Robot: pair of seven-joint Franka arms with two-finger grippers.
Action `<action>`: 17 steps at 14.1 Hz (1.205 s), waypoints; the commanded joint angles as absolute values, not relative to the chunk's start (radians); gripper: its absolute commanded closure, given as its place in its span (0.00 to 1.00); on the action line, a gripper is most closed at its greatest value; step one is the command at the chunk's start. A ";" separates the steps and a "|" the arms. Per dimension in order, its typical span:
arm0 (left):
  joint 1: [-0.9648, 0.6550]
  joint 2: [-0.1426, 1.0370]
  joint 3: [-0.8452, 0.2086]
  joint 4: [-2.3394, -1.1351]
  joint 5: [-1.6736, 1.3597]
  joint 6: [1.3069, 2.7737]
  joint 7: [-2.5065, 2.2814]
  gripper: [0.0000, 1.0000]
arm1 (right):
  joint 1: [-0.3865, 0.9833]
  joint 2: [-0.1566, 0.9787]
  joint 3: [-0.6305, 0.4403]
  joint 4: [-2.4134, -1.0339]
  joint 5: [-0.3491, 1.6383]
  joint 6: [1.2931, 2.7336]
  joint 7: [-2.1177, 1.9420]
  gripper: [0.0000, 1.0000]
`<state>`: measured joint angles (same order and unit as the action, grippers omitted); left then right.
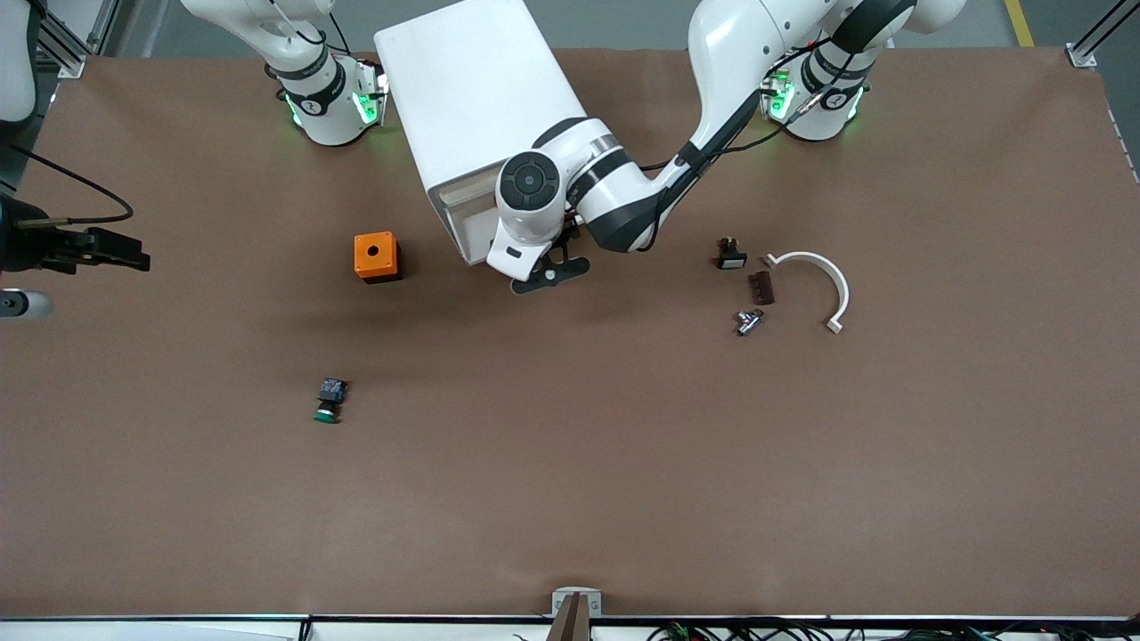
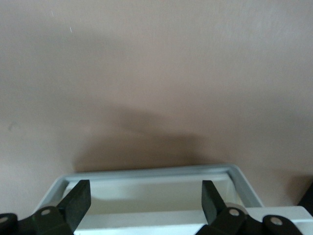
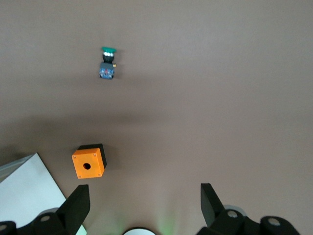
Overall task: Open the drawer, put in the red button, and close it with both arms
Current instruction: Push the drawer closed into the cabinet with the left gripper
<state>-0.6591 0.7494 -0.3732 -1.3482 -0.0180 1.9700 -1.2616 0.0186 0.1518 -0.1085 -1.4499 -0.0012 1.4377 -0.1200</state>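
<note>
- White cabinet (image 1: 463, 98) stands at the robots' end of the desk (image 1: 570, 499), its front angled toward the front camera. My left arm reaches in so that the left gripper (image 1: 549, 274) sits right at that front.
- Left gripper fingers are apart and hold nothing. They straddle the grey rim of the drawer (image 2: 146, 171), which I judge is lined up to work it. What shows of the inside is bare white. I cannot tell how far out it is.
- Right gripper (image 3: 144, 196) moves high over the desk near its own base, fingers apart and empty, looking down on the orange box (image 1: 376, 256). That keeps it clear of the left arm.
- Red button: not visible in any view. I cannot say where it is, nor whether it is in the drawer already.
- Green-capped button (image 1: 329, 401) lies on its side, nearer the front camera than the orange box. Wrong one, leave it.
- Toward the left arm's end of the desk, a white arc piece (image 1: 824, 285) and a few small parts lie close together.
- No readable brand, label or writing anywhere.
</note>
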 commanded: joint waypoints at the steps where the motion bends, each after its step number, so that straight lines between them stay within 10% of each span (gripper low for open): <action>1: -0.660 0.735 -0.390 -1.374 -0.090 1.967 -1.273 0.00 | 0.005 0.163 -0.100 -1.358 -0.015 1.401 -0.117 0.00; 17: -0.655 0.750 -0.390 -1.391 -0.301 1.968 -1.258 0.00 | -0.041 0.065 -0.094 -1.365 0.069 1.301 -0.129 0.00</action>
